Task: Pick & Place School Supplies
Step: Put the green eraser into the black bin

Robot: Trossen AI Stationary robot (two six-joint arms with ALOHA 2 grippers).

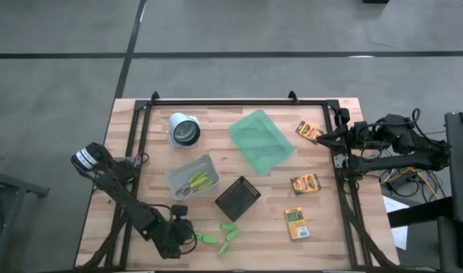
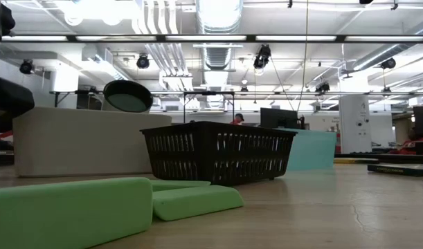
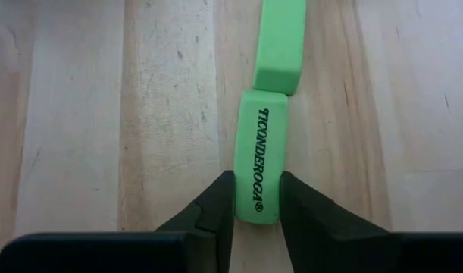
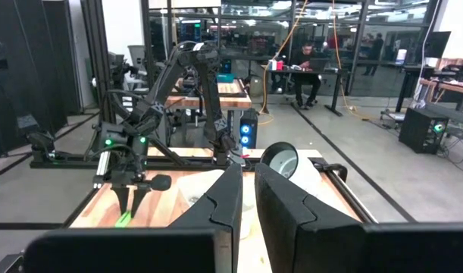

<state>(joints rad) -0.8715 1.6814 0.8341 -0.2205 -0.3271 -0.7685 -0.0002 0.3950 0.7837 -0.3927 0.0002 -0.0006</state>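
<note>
My left gripper is at the table's near edge, left of centre, shut on a bright green eraser printed TICONDEROGA. A second green eraser lies flat just beyond its far end, and a third lies nearby. Scissors with yellow-green handles lie in the clear bin. Three crayon boxes lie flat on the table's right half. My right gripper waits raised at the right edge, its fingers close together with nothing between them. My left gripper pinches the eraser's two long sides between its two fingers, near the end closest to the gripper. The fingers slant down from the table's left and lie along the eraser. The eraser lies flat on the wood, printed face up.
A black mesh box stands just beyond the erasers. The translucent green tray sits at centre back, and a white cup lies on its side at back left. Bare wood shows between the black box and the crayon boxes.
</note>
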